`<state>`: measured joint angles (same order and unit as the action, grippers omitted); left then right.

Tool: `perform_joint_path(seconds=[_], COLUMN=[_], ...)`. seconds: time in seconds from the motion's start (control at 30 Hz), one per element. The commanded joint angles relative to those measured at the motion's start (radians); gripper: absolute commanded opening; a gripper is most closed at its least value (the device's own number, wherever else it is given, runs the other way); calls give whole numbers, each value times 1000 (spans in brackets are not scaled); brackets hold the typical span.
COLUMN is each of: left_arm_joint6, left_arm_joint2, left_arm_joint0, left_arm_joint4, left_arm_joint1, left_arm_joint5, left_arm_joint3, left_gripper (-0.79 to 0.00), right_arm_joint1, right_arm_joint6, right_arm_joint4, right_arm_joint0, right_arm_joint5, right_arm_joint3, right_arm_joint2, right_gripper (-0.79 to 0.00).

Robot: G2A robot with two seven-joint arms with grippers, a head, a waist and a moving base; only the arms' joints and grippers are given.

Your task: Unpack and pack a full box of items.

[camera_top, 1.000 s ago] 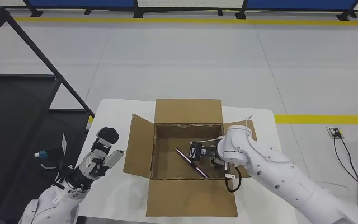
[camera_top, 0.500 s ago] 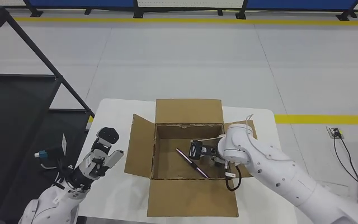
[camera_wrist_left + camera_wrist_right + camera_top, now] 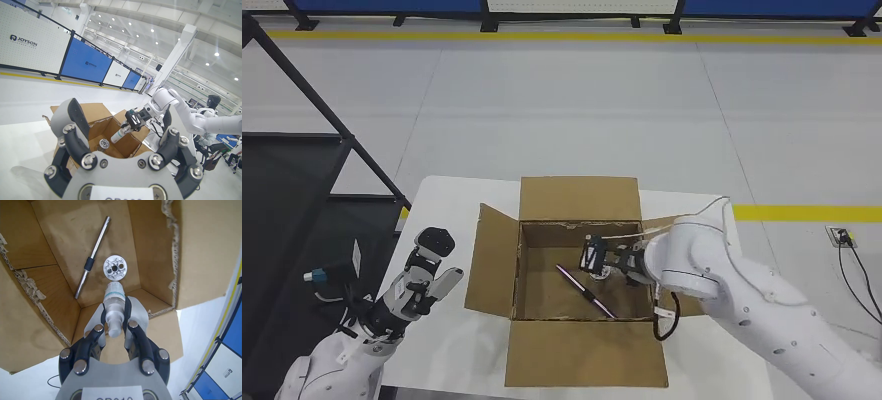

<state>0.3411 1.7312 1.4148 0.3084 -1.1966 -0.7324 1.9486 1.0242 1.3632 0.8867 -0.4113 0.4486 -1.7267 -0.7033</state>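
While over box (image 3: 28, 237), bottle (image 3: 114, 292) in R gripper (image 3: 115, 302)

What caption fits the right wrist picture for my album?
Right pincer holds a small bottle above a metal rod and disc inside the cardboard box.

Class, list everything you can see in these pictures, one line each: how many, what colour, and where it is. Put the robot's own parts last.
White table: one, white, under the box and both arms.
Brown cardboard box: one, brown, on the table, all flaps open.
Silver metal rod with a black band: one, silver and black, lying on the box floor.
Round silver metal disc with holes: one, silver, flat on the box floor beside the rod.
Small white plastic bottle with a teal band: one, white and teal, held over the open box.
Right claw: one, grey and black, shut on the bottle.
Left claw: one, grey and black, open, beside the box.
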Motion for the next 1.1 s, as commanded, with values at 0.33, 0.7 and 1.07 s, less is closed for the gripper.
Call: perform_joint_path(seconds=[0.33,0.7,1.07], left_arm_joint6=[0,0,0], left_arm_joint2=[0,0,0], left_arm_joint0=[0,0,0], left_arm_joint4=[0,0,0], left_arm_joint1=[0,0,0], left_arm_joint5=[0,0,0], left_arm_joint3=[0,0,0], left_gripper=[0,0,0], right_arm_joint1=[-120,-167,-167], right_arm_joint6=[159,169,19], right_arm_joint4=[37,49,69], right_arm_joint0=[-277,-536,-614], right_arm_joint5=[-164,-205,-221], right_arm_joint3=[-395,-407,-158], right_arm_joint2=[-496,-803,-784], right_gripper=[-785,-785,-785])
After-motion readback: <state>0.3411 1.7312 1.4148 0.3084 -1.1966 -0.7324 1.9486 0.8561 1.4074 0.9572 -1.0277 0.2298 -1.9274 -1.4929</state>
